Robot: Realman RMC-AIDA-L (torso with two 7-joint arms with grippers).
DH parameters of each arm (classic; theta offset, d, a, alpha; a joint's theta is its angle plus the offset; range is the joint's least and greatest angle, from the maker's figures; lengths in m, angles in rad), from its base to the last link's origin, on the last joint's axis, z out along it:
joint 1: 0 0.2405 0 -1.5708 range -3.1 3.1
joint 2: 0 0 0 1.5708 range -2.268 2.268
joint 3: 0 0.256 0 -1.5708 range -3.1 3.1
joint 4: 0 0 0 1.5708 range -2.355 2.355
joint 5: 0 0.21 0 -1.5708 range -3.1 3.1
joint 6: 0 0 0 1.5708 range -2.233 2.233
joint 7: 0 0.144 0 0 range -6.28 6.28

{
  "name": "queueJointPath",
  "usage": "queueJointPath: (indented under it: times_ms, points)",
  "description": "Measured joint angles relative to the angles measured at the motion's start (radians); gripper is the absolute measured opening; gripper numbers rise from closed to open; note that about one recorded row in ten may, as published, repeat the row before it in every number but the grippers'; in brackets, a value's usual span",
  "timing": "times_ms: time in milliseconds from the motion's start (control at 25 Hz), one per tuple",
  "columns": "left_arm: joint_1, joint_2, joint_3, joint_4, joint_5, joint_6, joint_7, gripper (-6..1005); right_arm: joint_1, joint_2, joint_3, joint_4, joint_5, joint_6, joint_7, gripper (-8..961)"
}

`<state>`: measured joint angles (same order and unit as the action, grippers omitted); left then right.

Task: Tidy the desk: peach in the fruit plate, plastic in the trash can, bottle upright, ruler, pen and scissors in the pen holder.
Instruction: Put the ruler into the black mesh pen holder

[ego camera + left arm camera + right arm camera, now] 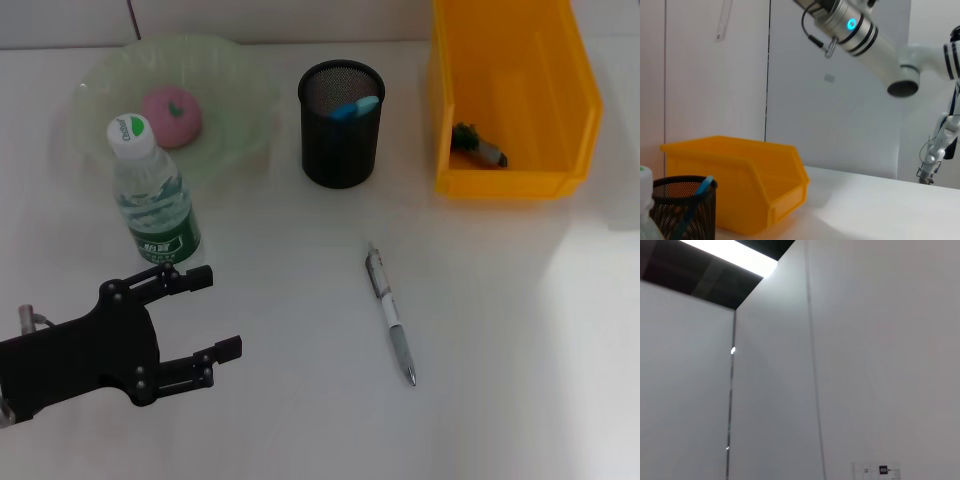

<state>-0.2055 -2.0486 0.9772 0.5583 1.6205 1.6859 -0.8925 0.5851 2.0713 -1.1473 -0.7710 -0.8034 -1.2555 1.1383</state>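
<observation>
A pink peach [172, 115] lies in the pale green fruit plate [235, 75] at the back left. A clear water bottle [152, 195] with a white cap stands upright in front of the plate. A black mesh pen holder [341, 125] holds a blue-handled item [355, 106]. It also shows in the left wrist view [684, 207]. A silver pen [390, 315] lies on the table in the middle. A yellow bin [510, 95] at the back right holds a dark piece of plastic [478, 146]. My left gripper [210, 315] is open and empty, just in front of the bottle. My right gripper is out of view.
The white table [500, 330] runs to the right of the pen. The yellow bin also shows in the left wrist view [747, 182]. Part of the right arm [865, 35] hangs high above the table in the left wrist view.
</observation>
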Motion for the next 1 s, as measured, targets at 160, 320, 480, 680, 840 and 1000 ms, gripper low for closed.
queueJointPath:
  times_ms: [160, 320, 480, 680, 840, 1000]
  points:
    - [0.000, -0.006, 0.001, 0.011, 0.000, 0.003, -0.001, 803, 0.100, -0.009, 0.000, 0.278, 0.103, -0.027, -0.067, 400]
    - [-0.002, -0.013, 0.009, 0.025, 0.004, 0.016, -0.001, 803, 0.140, 0.001, -0.012, 0.374, 0.060, 0.011, -0.112, 403]
    - [-0.003, -0.014, 0.009, 0.025, 0.004, 0.039, 0.007, 803, 0.146, 0.011, -0.057, 0.401, 0.018, 0.064, -0.136, 405]
    - [-0.002, -0.015, 0.009, 0.025, 0.004, 0.040, 0.009, 803, 0.180, 0.016, -0.058, 0.460, 0.004, 0.076, -0.200, 409]
    - [-0.003, -0.018, 0.012, 0.022, 0.004, 0.040, 0.011, 803, 0.193, 0.018, -0.053, 0.482, -0.004, 0.085, -0.232, 411]
    - [-0.004, -0.019, 0.025, 0.021, 0.004, 0.040, 0.012, 803, 0.199, 0.022, -0.053, 0.493, -0.001, 0.116, -0.272, 414]
